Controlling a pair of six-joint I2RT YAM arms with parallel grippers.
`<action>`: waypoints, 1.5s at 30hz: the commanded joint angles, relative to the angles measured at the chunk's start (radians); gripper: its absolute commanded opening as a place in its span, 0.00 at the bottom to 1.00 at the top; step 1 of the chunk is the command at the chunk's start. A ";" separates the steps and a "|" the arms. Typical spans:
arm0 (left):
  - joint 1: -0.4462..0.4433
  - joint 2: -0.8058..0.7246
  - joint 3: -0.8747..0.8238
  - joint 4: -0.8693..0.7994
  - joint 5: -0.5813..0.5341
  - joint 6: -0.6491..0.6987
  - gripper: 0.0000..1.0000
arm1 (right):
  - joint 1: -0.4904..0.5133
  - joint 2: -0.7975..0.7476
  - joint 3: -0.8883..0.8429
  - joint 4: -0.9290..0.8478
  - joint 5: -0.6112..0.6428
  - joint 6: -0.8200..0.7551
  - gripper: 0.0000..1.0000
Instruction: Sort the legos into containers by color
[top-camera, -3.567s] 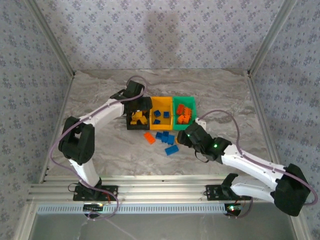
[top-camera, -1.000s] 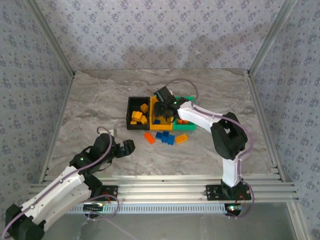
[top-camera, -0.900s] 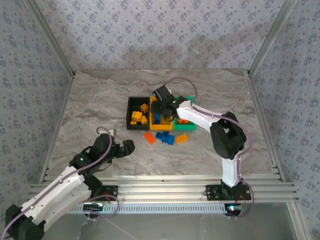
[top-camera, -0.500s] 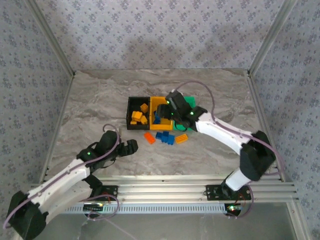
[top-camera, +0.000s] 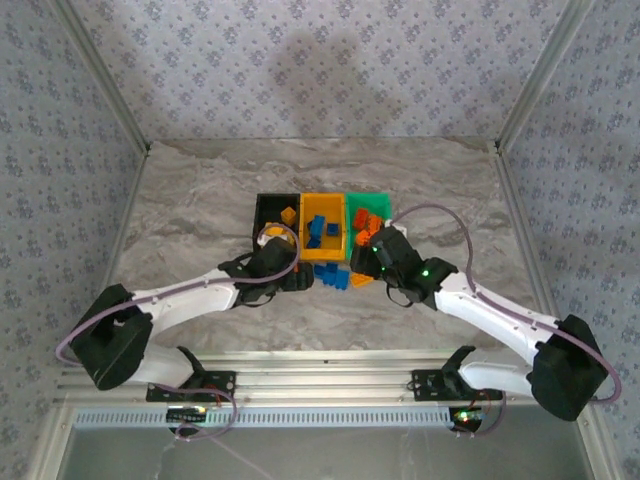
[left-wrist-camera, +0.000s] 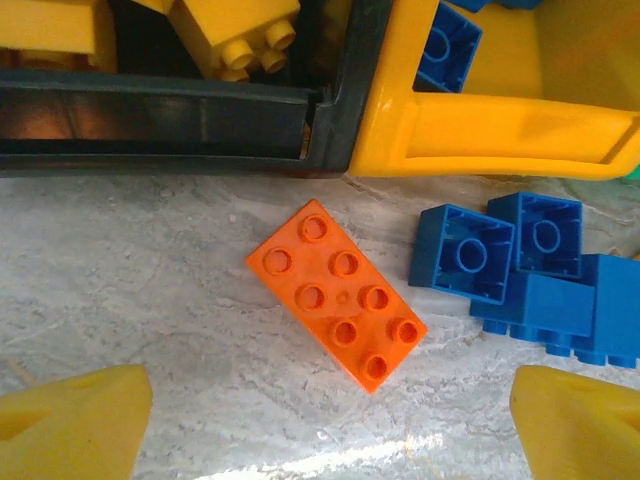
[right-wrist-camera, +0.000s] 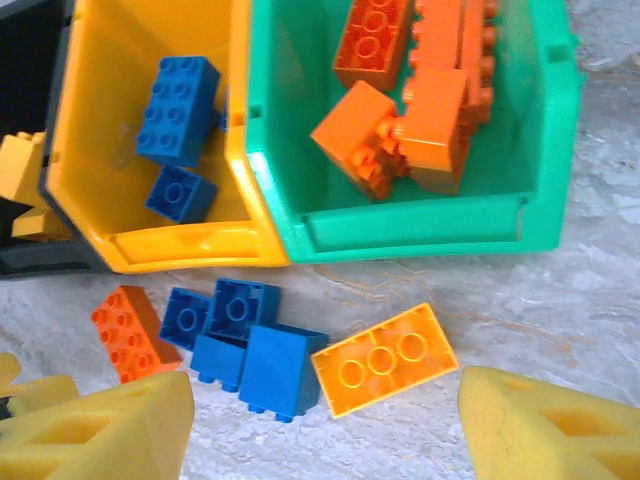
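Note:
Three bins stand side by side: black (top-camera: 268, 206), yellow-orange (top-camera: 324, 249) and green (top-camera: 371, 199). Yellow bricks (left-wrist-camera: 235, 30) lie in the black bin, blue bricks (right-wrist-camera: 178, 95) in the yellow-orange one, red-orange bricks (right-wrist-camera: 410, 100) in the green one. On the table in front lie a red-orange brick (left-wrist-camera: 336, 296), studs up, a cluster of blue bricks (right-wrist-camera: 245, 345) and an upturned yellow-orange brick (right-wrist-camera: 385, 360). My left gripper (left-wrist-camera: 325, 430) hangs open just in front of the red-orange brick. My right gripper (right-wrist-camera: 325, 435) is open above the blue cluster and the yellow-orange brick.
The black bin's front wall (left-wrist-camera: 160, 115) and the yellow-orange bin's front wall (left-wrist-camera: 490, 130) stand close behind the loose bricks. Both grippers (top-camera: 300, 280) (top-camera: 365, 262) crowd the same patch in front of the bins. Marble table (top-camera: 200, 180) stretches left and behind.
The left arm swung from the near left in to the loose bricks. The right arm drew back from over the bins to their near side.

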 joint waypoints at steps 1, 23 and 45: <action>-0.010 -0.003 0.026 0.027 0.003 -0.021 0.94 | -0.013 0.000 -0.055 -0.030 0.022 0.042 0.72; -0.016 -0.519 -0.264 -0.085 0.003 -0.102 1.00 | 0.049 0.272 -0.069 0.159 0.141 0.316 0.76; 0.010 -0.619 -0.321 -0.124 -0.026 -0.093 1.00 | 0.048 0.023 -0.224 -0.056 0.103 0.278 0.68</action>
